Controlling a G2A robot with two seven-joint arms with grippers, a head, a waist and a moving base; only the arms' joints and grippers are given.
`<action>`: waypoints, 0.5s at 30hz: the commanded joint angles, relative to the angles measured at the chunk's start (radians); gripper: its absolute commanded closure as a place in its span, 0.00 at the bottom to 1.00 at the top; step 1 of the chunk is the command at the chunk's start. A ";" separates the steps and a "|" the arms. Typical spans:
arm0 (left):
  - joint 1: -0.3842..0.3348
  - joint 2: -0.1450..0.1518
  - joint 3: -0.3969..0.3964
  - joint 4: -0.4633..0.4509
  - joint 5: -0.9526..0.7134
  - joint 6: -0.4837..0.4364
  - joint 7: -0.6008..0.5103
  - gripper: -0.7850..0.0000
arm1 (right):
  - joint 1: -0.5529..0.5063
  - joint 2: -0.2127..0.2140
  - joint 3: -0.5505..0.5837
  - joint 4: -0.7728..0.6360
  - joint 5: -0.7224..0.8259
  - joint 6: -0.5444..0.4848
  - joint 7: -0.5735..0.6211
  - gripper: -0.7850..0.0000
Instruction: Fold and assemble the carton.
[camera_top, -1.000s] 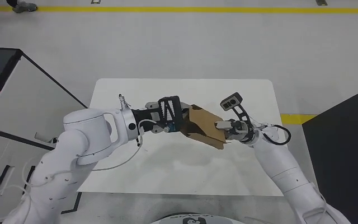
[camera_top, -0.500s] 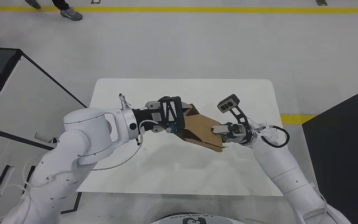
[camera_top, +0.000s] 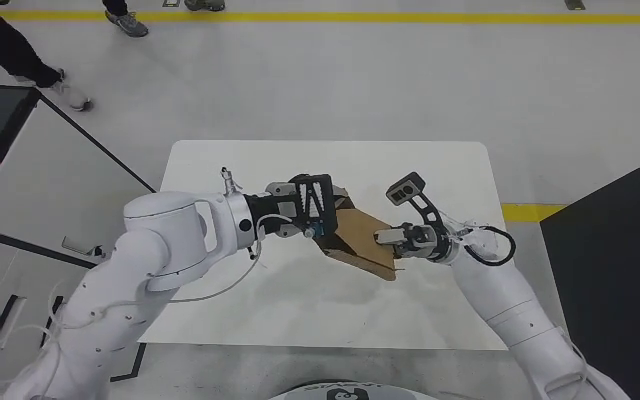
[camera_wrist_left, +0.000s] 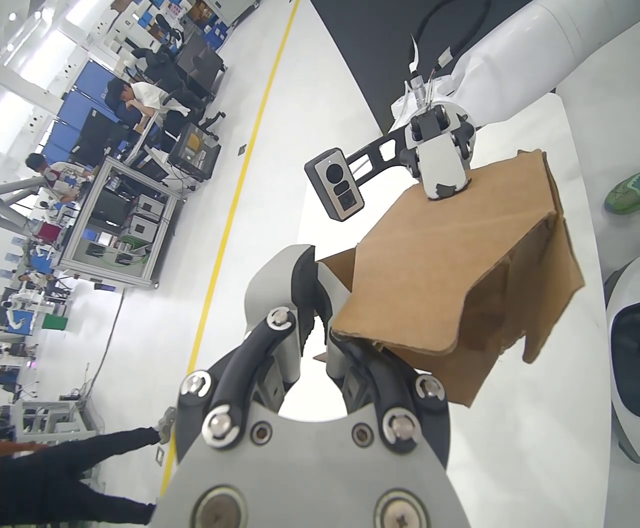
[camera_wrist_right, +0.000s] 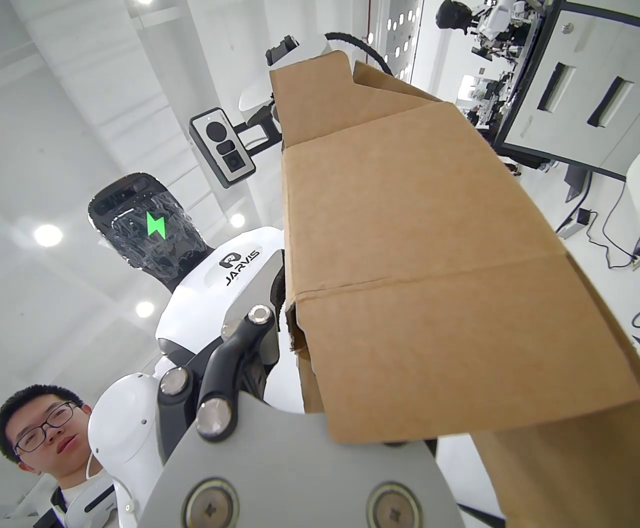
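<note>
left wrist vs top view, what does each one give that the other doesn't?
Left wrist: the left gripper pinching a flap edge of the carton, and the carton's open, hollow inside. Top: the white table in full outline, with both arms meeting over its middle. Both: the carton held between the arms, with the right gripper at the end opposite the left gripper.

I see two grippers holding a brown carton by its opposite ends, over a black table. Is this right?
Not quite. The table is white, not black, as the top view shows. The rest stands: the left gripper and the right gripper hold the brown carton by its opposite ends, over the table.
</note>
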 joint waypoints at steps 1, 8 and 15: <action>0.004 0.001 -0.015 -0.002 -0.005 0.016 -0.001 1.00 | -0.001 0.000 0.010 0.016 0.023 -0.005 0.000 1.00; 0.046 0.008 -0.063 -0.014 -0.012 0.049 -0.012 1.00 | -0.005 -0.008 0.035 0.045 0.092 -0.011 -0.024 1.00; 0.084 0.013 -0.084 -0.051 -0.013 0.055 -0.006 1.00 | -0.012 -0.016 0.048 0.051 0.107 -0.015 -0.068 1.00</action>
